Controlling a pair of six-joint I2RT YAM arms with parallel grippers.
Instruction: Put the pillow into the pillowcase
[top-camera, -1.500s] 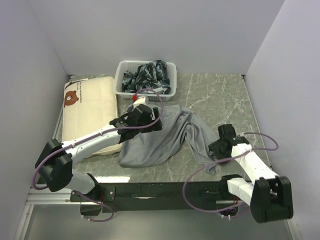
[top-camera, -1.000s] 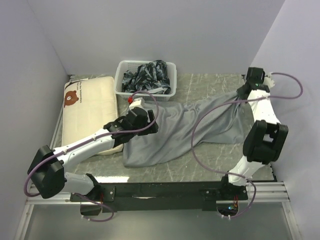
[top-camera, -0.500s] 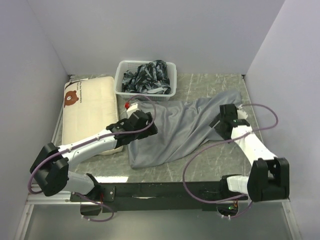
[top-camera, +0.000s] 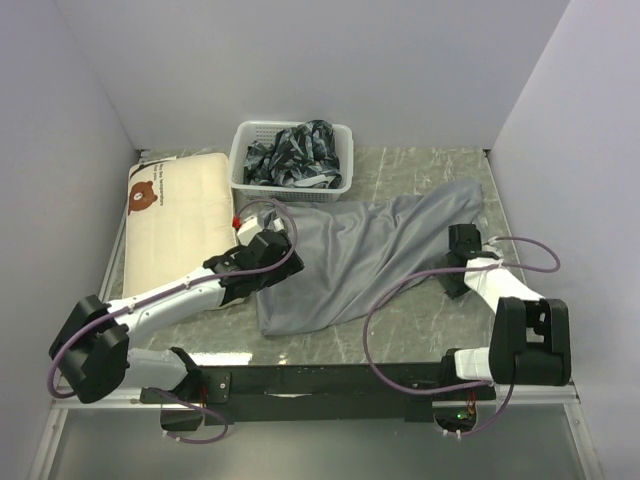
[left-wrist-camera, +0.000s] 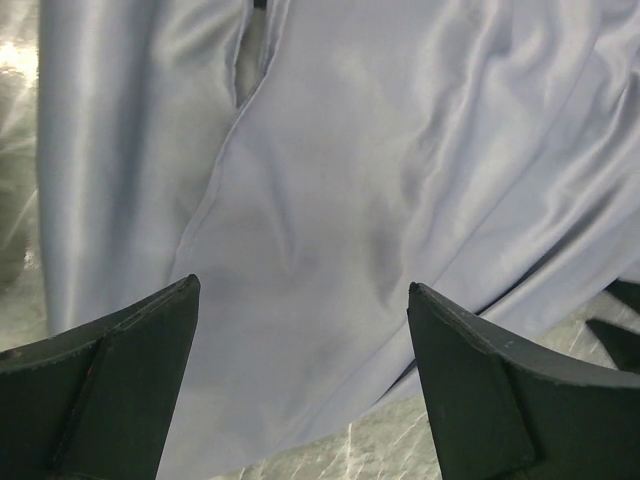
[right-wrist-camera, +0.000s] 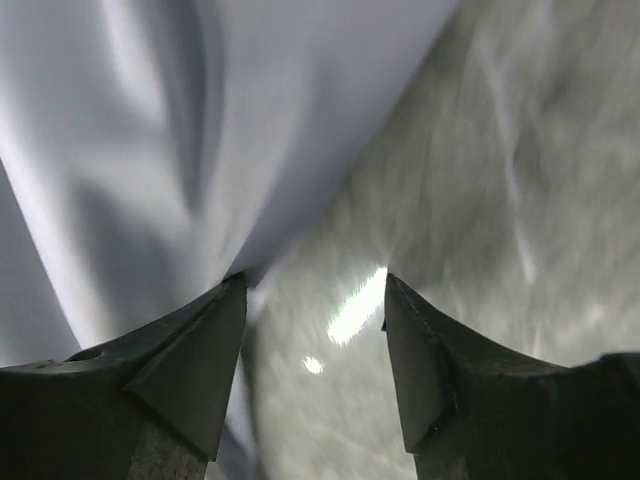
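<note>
Holding dk cloth (top-camera: 300, 148), white basket (top-camera: 240, 160) at rear, pillow (top-camera: 185, 215) outside pillowcase (top-camera: 360, 255)

The pillowcase (top-camera: 370, 250) lies spread out, with the pillow (top-camera: 180, 205) to its left and a basket (top-camera: 340, 182) behind. The left gripper (top-camera: 278, 258) is over its left edge, and the right gripper (top-camera: 460, 245) is at its right edge.

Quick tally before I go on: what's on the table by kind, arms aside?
Pillow: 1
Pillowcase: 1
Basket: 1
Patterned cloth in the basket: 1
Total: 4
</note>
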